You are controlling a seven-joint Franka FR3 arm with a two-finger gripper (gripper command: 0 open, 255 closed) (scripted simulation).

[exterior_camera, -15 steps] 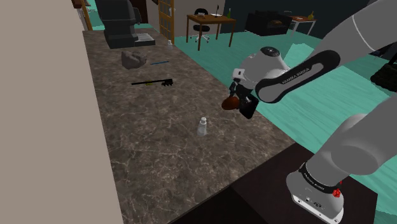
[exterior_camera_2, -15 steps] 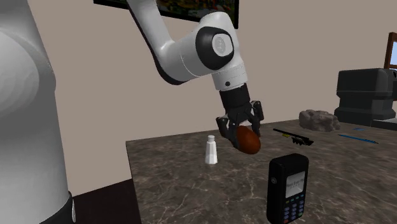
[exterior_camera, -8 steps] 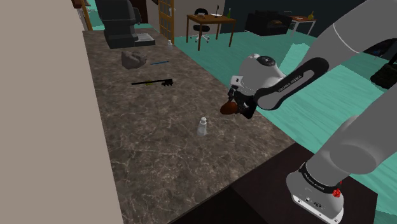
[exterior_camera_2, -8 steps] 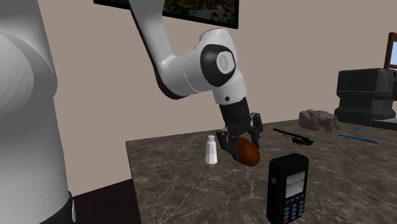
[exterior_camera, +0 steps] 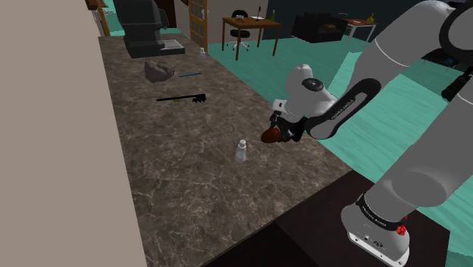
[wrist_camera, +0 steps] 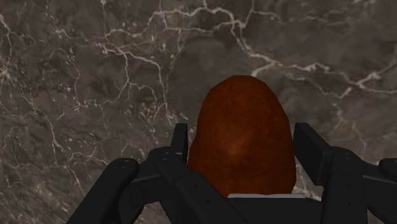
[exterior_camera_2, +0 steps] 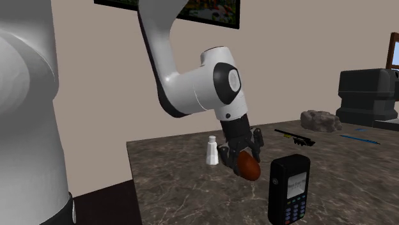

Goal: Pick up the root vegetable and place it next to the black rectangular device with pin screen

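Pincer point(exterior_camera_2: 242, 154) lowered, clasping brown root vegetable point(exterior_camera_2: 248, 167)

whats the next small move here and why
Probably ease the gripper straight down a little. It is shut on the reddish-brown root vegetable, which hangs just above the dark marble countertop, close beside the black payment terminal. Whether it touches the surface is hard to tell, so set it down before opening.

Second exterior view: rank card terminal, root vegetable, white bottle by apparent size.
Largest: black card terminal, though it sits nearest the camera.
Middle: reddish-brown root vegetable, held in the gripper.
Smallest: white bottle, similar height but far narrower.
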